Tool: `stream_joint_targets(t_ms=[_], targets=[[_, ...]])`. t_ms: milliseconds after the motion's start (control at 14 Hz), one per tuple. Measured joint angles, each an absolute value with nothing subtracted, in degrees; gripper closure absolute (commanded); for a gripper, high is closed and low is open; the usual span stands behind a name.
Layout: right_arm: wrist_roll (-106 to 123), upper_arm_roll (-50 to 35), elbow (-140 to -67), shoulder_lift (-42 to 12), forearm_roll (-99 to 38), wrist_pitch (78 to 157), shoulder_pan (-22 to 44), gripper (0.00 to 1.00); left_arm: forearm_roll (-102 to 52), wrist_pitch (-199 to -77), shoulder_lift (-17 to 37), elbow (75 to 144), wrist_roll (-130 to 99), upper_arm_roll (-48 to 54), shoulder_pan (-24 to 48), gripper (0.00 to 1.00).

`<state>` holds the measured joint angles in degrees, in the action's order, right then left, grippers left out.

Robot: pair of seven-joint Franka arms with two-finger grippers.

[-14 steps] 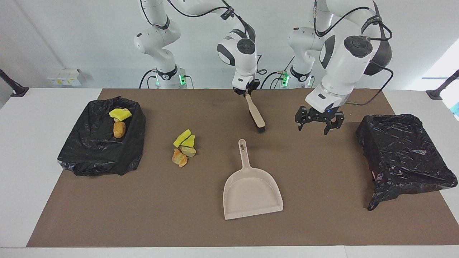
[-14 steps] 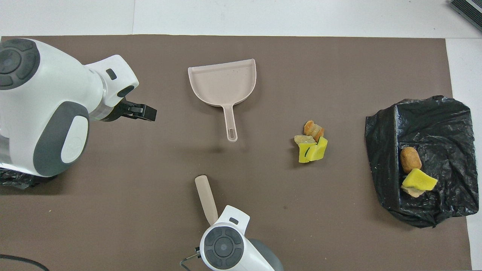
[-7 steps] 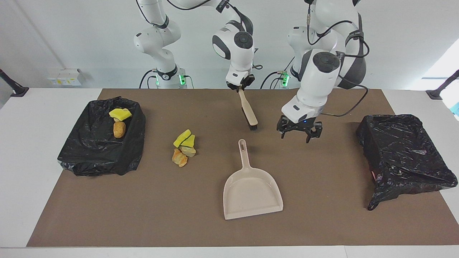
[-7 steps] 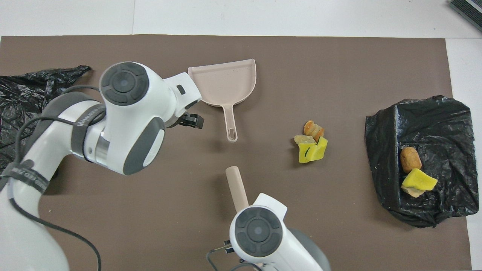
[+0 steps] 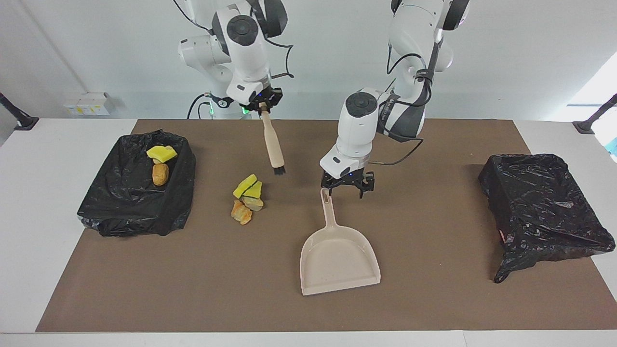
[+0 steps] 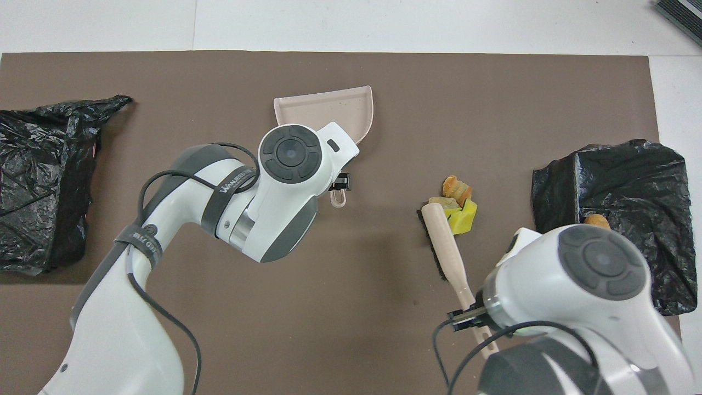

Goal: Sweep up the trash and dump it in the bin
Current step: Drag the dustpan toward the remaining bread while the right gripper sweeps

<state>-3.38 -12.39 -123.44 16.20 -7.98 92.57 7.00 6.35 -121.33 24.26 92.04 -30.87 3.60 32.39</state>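
Since a second ago both arms have swung toward the right arm's end of the table: the left gripper (image 5: 346, 189) has come from near the empty black-lined bin (image 5: 542, 207) to hang at the tip of the dustpan (image 5: 337, 255) handle, and the right gripper (image 5: 261, 102) has carried the brush (image 5: 272, 144) over toward the trash pile (image 5: 247, 198). In the facing view the brown mat (image 5: 434, 270) covers the table, with the filled bin (image 5: 135, 185) at nine o'clock and the empty bin at three o'clock. The dustpan lies near the middle, its handle pointing to twelve o'clock toward the robots. The left gripper's fingers stand apart at the handle's end, not closed on it. The right gripper is clamped on the brush handle, bristles hanging down high above the mat, at about two o'clock from the pile. More trash (image 5: 160, 164) lies inside the filled bin.
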Motion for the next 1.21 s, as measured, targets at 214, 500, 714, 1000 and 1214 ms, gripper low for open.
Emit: stream_joint_targets(t_ms=[214,500,714,1000,1214], targets=[[5.00,-12.32,-123.96,15.57,-1.77,96.35,-0.78,1.00,8.24,-120.02,31.87,84.23,-33.98,3.32,34.27,0.00],[7.28,-12.35,-125.19,8.73,7.91,106.06,-4.84,1.00,6.72,-118.95,33.77,81.71,-34.85,3.03,34.26,0.66],[4.14,-12.51,-125.19,3.31,9.91,109.63,-5.06,1.00,3.74,-118.43,33.69,81.23,-35.09,2.80,34.19,1.00],[-2.95,-13.62,-125.30,1.57,9.21,109.64,-4.34,1.00,3.44,-115.92,32.58,80.83,-35.02,2.36,33.82,1.00],[-4.29,-13.70,-125.66,1.53,6.50,109.63,-1.98,1.00,3.43,-110.88,30.26,80.60,-28.58,2.12,31.82,1.00]])
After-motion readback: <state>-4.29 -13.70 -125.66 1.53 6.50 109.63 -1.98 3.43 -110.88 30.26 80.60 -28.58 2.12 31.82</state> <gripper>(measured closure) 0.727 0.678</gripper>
